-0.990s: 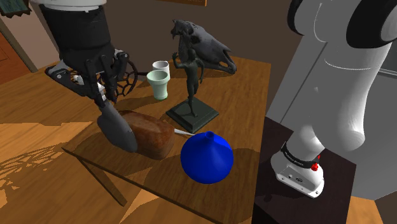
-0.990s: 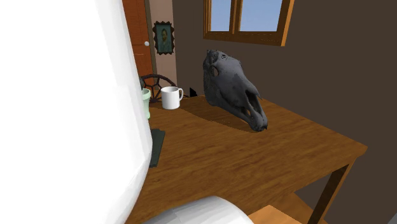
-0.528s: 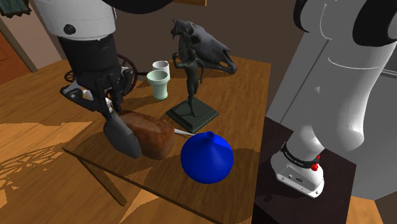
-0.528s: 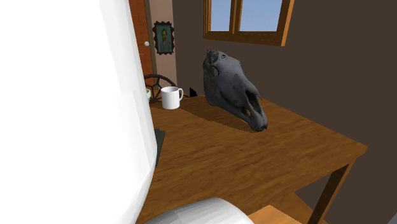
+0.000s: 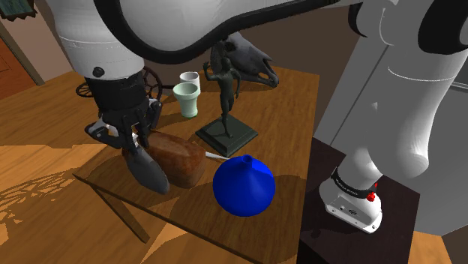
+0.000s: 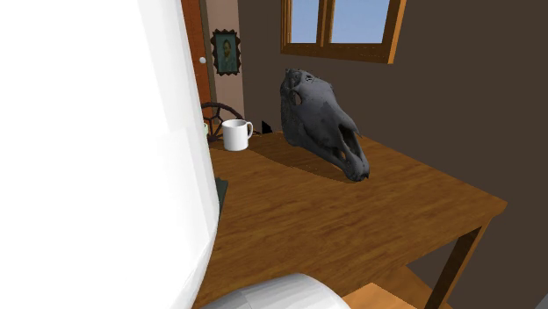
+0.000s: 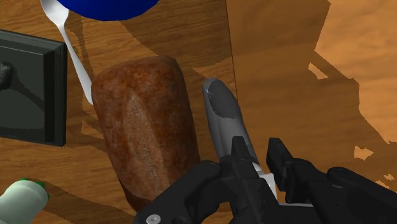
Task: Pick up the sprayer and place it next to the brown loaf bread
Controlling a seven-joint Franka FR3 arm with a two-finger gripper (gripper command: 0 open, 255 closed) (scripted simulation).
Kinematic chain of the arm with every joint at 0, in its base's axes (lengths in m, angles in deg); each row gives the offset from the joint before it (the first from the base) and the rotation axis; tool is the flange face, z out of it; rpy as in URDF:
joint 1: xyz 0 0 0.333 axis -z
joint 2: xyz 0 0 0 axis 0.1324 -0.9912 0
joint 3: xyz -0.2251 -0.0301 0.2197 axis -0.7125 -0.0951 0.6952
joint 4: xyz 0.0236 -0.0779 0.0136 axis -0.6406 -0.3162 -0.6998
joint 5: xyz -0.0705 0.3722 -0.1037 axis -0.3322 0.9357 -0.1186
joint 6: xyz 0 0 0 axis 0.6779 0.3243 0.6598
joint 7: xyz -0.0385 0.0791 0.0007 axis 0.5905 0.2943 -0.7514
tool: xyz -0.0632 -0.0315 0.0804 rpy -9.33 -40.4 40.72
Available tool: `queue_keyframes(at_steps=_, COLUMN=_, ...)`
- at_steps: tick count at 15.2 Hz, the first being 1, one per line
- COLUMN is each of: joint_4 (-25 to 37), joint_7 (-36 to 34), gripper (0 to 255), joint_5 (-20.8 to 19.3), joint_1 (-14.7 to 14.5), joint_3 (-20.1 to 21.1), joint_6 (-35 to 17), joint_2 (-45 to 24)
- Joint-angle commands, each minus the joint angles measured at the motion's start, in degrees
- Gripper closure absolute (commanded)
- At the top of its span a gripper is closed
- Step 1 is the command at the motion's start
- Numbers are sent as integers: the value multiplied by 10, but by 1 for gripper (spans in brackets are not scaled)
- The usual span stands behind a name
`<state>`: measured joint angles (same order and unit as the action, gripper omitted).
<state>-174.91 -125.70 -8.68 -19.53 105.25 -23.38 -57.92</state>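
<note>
A dark grey sprayer (image 5: 147,169) hangs tilted from my black gripper (image 5: 124,133), which is shut on its head. Its body points down at the table's edge, just on the shoulder view's left of the brown loaf (image 5: 180,156). In the wrist view the sprayer (image 7: 226,121) lies alongside the loaf (image 7: 143,137) with a narrow gap between them, over the table's rim, and my gripper (image 7: 261,167) clasps its top. Whether the sprayer touches the wood I cannot tell.
On the wooden table (image 5: 289,97) stand a blue cone-shaped vessel (image 5: 244,185), a dark figurine (image 5: 225,97) on a square base, a green cup (image 5: 187,99), a white mug (image 5: 189,77) and a horse skull (image 5: 251,56). A spoon (image 5: 214,157) lies by the loaf.
My gripper has carried the sprayer down and toward the shoulder view's right, closer to the loaf and the table's edge. The other objects stayed put.
</note>
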Motion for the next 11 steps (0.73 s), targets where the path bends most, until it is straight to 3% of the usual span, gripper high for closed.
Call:
queue_keyframes(at_steps=1, joint_4=-17, joint_7=0, gripper=255, joint_5=1, joint_1=1, joint_3=0, joint_6=-16, joint_2=2)
queue_keyframes(at_steps=11, joint_4=-66, joint_7=-1, gripper=255, joint_5=-1, joint_1=3, joint_3=-2, joint_6=-66, joint_2=0)
